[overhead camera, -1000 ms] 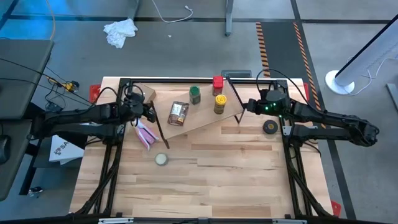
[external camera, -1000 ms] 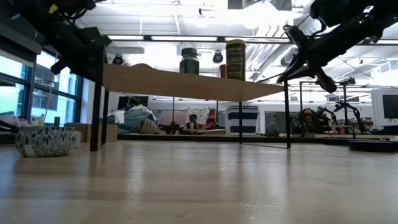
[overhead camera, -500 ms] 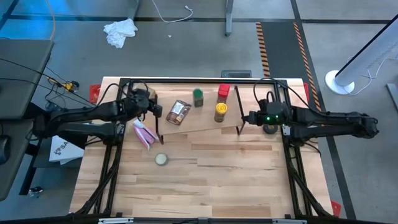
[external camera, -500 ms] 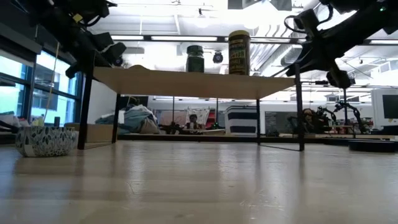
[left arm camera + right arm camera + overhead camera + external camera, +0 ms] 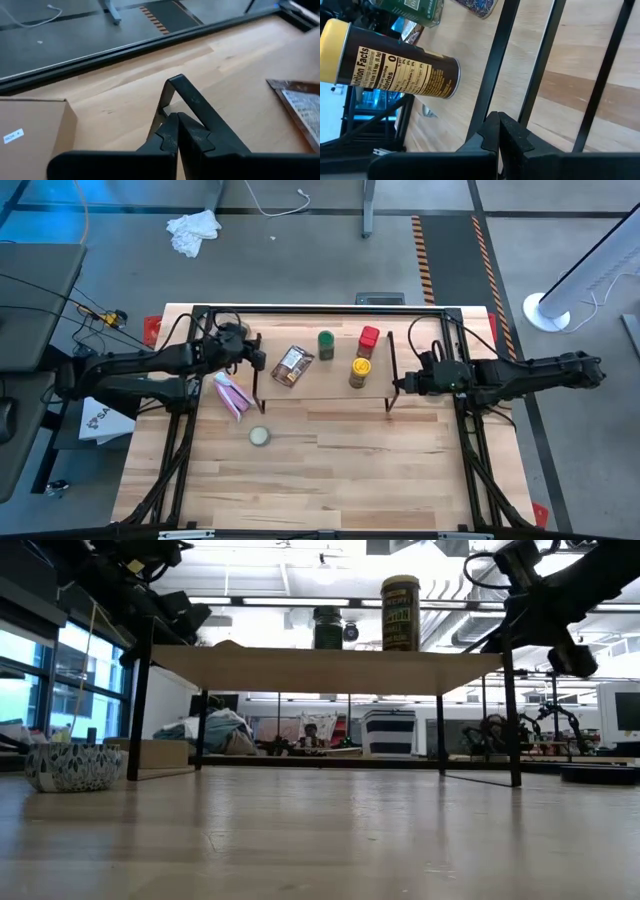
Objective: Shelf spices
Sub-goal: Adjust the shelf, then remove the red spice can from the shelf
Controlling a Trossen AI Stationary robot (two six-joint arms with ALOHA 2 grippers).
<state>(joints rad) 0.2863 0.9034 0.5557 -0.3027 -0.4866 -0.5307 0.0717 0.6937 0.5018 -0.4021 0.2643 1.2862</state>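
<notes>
Swung square to the table, the shelf (image 5: 320, 375) needs only letting go, left gripper (image 5: 255, 360) and right gripper (image 5: 400, 383) clamped on its legs.

**Grey floor, bright ceiling, busy lab behind**

Looking down, the wooden tabletop (image 5: 330, 470) sits on a grey floor (image 5: 300, 260), a crumpled white cloth (image 5: 193, 230) lying near a loose white cable (image 5: 285, 202). Orange-and-black hazard tape (image 5: 424, 250) runs alongside. Level view now: ceiling strip lights (image 5: 290, 601) glow, tall windows (image 5: 60, 690) sit left, a patterned bowl (image 5: 72, 766) rests nearby.
</notes>
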